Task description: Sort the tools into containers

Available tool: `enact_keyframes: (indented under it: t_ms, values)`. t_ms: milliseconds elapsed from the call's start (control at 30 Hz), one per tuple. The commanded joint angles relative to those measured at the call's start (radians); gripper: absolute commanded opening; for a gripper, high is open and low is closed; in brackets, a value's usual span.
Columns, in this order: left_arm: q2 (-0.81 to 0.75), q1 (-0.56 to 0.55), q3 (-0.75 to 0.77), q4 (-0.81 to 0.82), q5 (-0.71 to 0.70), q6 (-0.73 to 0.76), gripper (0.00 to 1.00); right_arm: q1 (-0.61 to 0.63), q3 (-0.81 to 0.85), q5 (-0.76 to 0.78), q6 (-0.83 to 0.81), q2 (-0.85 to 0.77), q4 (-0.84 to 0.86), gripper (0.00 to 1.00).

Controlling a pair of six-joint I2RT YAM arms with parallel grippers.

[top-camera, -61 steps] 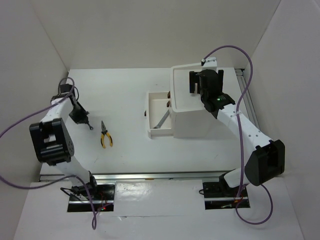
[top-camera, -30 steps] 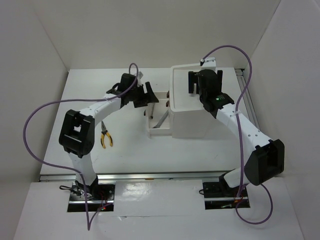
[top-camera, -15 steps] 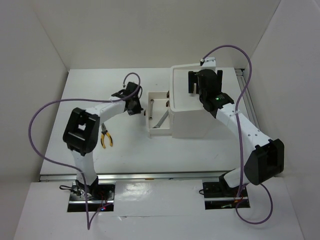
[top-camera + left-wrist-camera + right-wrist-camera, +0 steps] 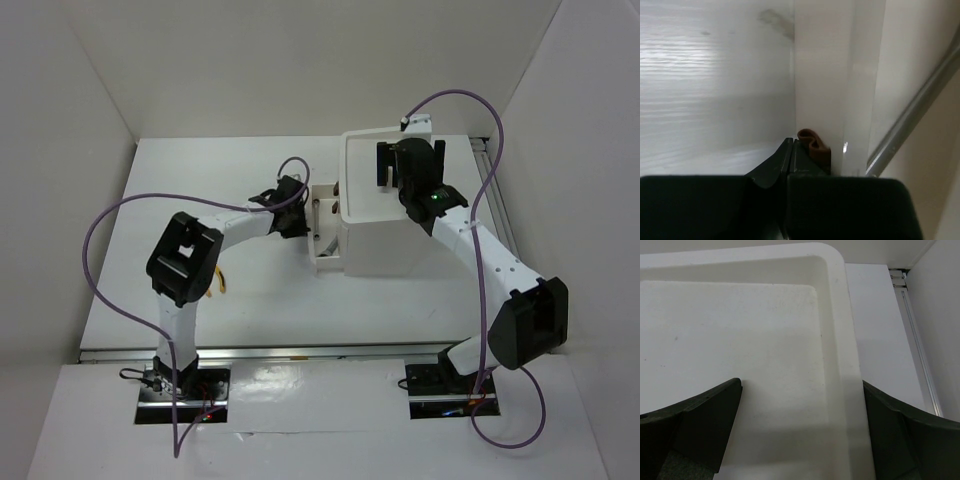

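The white box unit (image 4: 395,250) stands at the right, with a shallow top tray (image 4: 837,315). Its drawer (image 4: 326,263) stands partly out to the left, with a silver wrench (image 4: 322,243) inside, also seen in the left wrist view (image 4: 920,105). My left gripper (image 4: 299,217) is shut and empty, its tips (image 4: 791,144) against the drawer front beside a brown knob (image 4: 815,146). My right gripper (image 4: 405,168) is open and empty above the top tray, midpoint (image 4: 802,385). The yellow-handled pliers (image 4: 213,283) lie on the table, mostly hidden by the left arm.
White walls enclose the table on the left, back and right. A metal rail (image 4: 495,200) runs along the right edge, also visible in the right wrist view (image 4: 917,350). A purple cable (image 4: 105,260) loops off the left arm.
My left arm has swung from the table's left side to the drawer front. The drawer has slid to the right, partway into the box. The right arm has not moved.
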Motion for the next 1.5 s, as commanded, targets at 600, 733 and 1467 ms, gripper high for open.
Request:
enact_keyframes:
  t_ms: [600, 733, 1467]
  values:
    - [-0.33, 0.0, -0.234, -0.003, -0.095, -0.286, 0.69, 0.095, -0.055, -0.231, 0.104, 0.063, -0.265, 1.0]
    - [-0.625, 0.126, -0.401, -0.07, -0.188, -0.267, 0.76, 0.095, 0.012, -0.197, 0.114, -0.003, -0.278, 1.0]
    - [-0.499, 0.34, -0.602, -0.187, -0.116, -0.132, 0.72, 0.095, 0.163, -0.125, 0.104, -0.141, -0.359, 1.0]
